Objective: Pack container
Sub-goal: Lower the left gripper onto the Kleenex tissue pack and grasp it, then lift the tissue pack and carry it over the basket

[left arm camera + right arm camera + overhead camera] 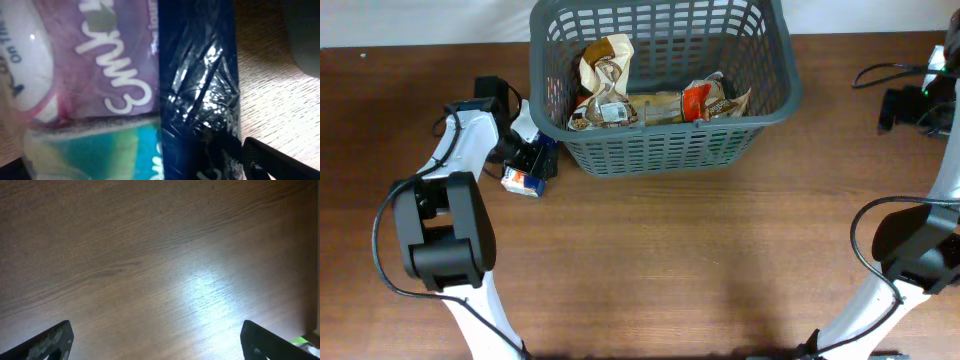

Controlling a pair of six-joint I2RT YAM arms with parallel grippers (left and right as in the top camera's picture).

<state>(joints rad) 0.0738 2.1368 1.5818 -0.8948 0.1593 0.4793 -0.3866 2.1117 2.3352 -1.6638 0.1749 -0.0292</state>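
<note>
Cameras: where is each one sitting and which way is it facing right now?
Overhead: fixed above the table, looking down at a slant toward the basket; the left arm and right arm show.
Left wrist: on the left arm, pressed close to a purple packet and a dark blue packet; both fingers show.
Right wrist: on the right arm, facing bare table; the open right claw shows both fingertips.
Shared: overhead and left wrist both see the dark blue packet beside the basket.
</note>
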